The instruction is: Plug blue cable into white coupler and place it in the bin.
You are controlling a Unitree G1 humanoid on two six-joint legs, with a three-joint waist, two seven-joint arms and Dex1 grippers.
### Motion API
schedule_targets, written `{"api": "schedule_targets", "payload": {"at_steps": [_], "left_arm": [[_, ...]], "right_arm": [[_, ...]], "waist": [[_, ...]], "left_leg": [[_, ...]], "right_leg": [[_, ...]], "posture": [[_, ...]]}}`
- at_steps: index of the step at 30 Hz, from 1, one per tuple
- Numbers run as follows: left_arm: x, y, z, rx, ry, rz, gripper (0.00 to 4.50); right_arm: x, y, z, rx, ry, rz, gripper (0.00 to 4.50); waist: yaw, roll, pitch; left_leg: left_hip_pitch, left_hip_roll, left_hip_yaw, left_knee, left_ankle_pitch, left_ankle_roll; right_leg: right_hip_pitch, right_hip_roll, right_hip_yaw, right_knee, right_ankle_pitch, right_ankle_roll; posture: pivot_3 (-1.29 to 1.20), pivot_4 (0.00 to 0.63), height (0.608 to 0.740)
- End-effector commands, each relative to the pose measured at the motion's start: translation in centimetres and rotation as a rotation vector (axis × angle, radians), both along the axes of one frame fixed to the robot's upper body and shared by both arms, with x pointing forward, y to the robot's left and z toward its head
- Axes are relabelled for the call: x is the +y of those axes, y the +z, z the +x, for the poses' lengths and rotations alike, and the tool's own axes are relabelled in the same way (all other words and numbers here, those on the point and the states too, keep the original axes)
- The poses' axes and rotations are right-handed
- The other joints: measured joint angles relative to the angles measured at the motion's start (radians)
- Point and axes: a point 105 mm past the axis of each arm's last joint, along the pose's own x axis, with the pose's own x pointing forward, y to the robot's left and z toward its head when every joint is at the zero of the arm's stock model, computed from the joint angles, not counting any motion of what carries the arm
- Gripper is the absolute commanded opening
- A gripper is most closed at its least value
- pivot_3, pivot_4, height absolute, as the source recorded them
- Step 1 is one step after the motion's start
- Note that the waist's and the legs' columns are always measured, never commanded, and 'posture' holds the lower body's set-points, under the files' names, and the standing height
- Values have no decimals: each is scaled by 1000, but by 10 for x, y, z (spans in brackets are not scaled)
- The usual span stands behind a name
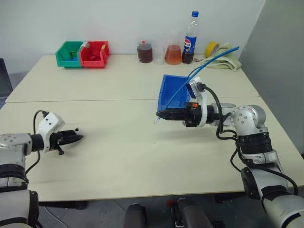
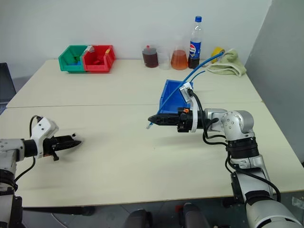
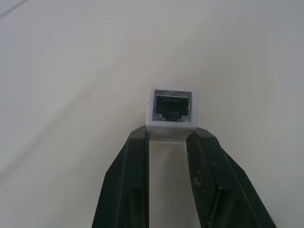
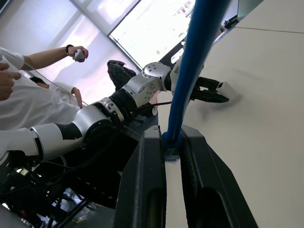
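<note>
Your left gripper (image 3: 168, 142) is clamped on the white coupler (image 3: 172, 108), a small square white block pinched at its rear between the two black fingers, with its front end sticking out past the fingertips. You can see straight into its dark socket, framed in metal, with a row of fine contacts along one inner edge. That gripper sits low over the pale table (image 1: 118, 156) on your left side, well apart from the other arm. Your right gripper (image 1: 162, 114) is closed on the blue cable (image 1: 209, 61), gripping it just behind the clear plug (image 4: 172, 155), which lies between the fingers in the right wrist view. The bright blue cord is thin and smooth; it runs back across the wrist and rises in a long arc toward the bottles. The blue bin (image 1: 172, 92), sloped at the front, stands on the table just behind the right gripper.
</note>
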Motion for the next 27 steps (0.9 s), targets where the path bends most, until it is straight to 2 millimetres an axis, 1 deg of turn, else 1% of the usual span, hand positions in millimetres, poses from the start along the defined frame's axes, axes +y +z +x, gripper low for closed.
{"api": "schedule_targets", "payload": {"at_steps": [1, 2, 4, 5, 6, 9, 13, 16, 21, 27], "left_arm": [[-40, 24, 6, -53, -132, -74, 794], [-46, 25, 5, -50, -147, -83, 794], [-70, 29, 1, -36, -228, -106, 794], [-86, 30, -2, -27, -281, -113, 794], [-96, 30, -5, -19, -314, -117, 794], [-127, 24, -14, 19, -430, -107, 794], [-156, 13, -23, 75, -559, -76, 794], [-171, 1, -25, 115, -637, -35, 794], [-183, -15, -22, 161, -706, 44, 794], [-201, -23, -4, 115, -716, 101, 794]], "right_arm": [[0, 12, 1, -53, -1, 30, 145], [0, 12, 1, -54, -1, 31, 145], [1, 14, 1, -63, -7, 32, 145], [0, 14, 2, -71, -10, 31, 145], [0, 14, 2, -77, -13, 30, 145], [0, 14, 3, -108, -27, 19, 145], [2, 14, 4, -157, -46, 7, 145], [5, 12, 3, -211, -55, -11, 145], [10, 6, 0, -291, -65, -34, 145], [21, -6, -6, -422, -64, -67, 145]], "waist": [[0, 0, 0], [-1, 0, 0], [-1, 0, 0], [-2, 0, 0], [-3, 0, 0], [-3, 0, 0], [-4, 0, 0], [-3, 0, 0], [-2, 0, 0], [-2, 0, 0]], "left_leg": [[0, 0, 0, 0, 0, 0], [0, 0, 0, 0, 0, 0], [0, 0, 1, 0, 0, 0], [0, 0, 0, 0, 0, 0], [0, 0, 0, -1, 0, 0], [0, 0, 0, -1, 0, 0], [0, 0, 0, -1, 0, 0], [0, 0, 0, -1, 0, 0], [0, 0, 0, -1, 0, 0], [0, -1, 0, 0, 0, 0]], "right_leg": [[0, 0, 0, 0, 0, 0], [0, 0, 1, 0, 0, 0], [0, 0, 1, 0, 1, -1], [0, 0, 1, 0, 1, -1], [0, 0, 1, 0, 1, -2], [0, 0, 1, 0, 1, -1], [0, 2, 2, 0, 0, 0], [0, 2, 2, 0, 0, 0], [0, 2, 2, 0, 0, 0], [0, 2, 2, 0, 0, 0]], "posture": [[0, 150, 740], [0, 150, 740], [0, 150, 740], [0, 150, 740], [0, 150, 740], [0, 150, 740], [0, 150, 740], [0, 150, 740], [0, 150, 740], [0, 150, 740]]}}
